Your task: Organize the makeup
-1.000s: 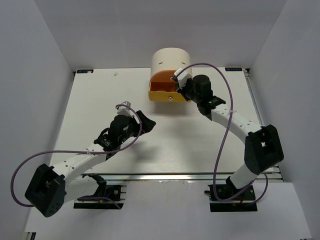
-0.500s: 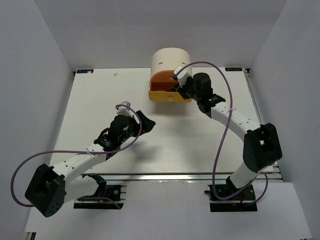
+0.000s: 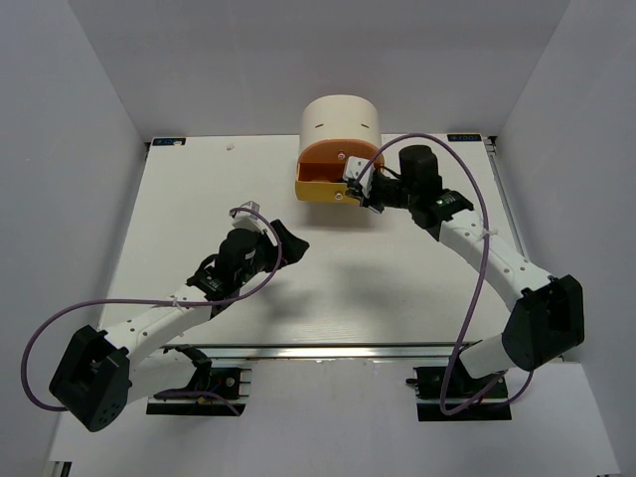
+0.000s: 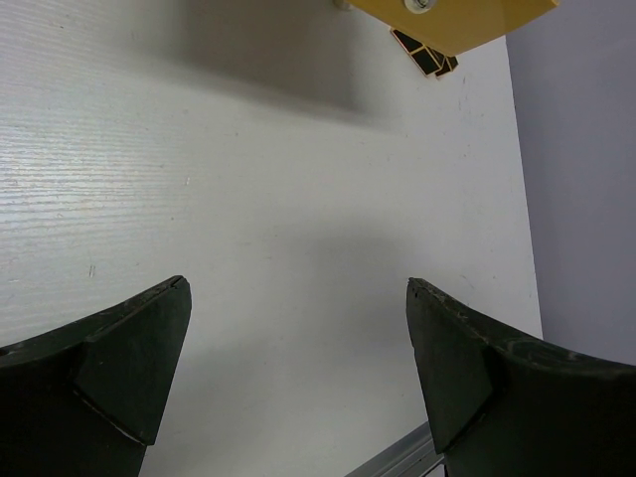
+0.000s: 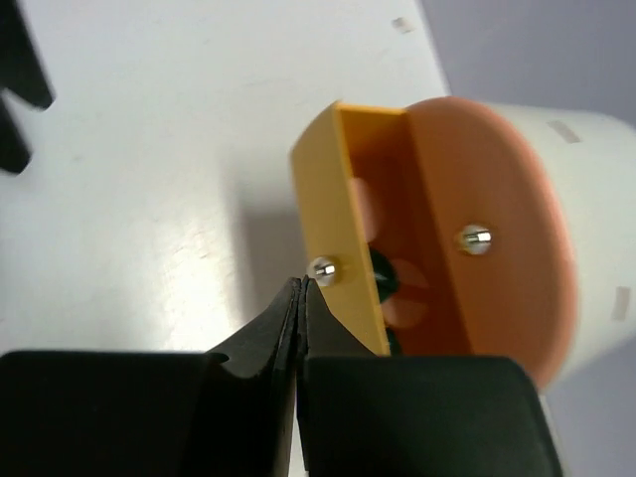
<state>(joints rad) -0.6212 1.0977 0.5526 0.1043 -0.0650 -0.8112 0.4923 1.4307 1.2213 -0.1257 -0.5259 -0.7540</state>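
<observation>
my right gripper [image 5: 301,285], fingers pressed together and just short of the knob [image 5: 322,268] of the yellow drawer [image 5: 333,199], should push squarely along its slide, my left gripper [image 4: 298,288] spread wide well short of it.

Top camera looks down from behind — wrist cameras sit close; all show the yellow drawer [image 3: 323,192].

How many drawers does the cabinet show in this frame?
2. The yellow drawer is pulled out, with the shut right pincer by its knob. The orange drawer sits above it and looks closed. More could be hidden.
</observation>
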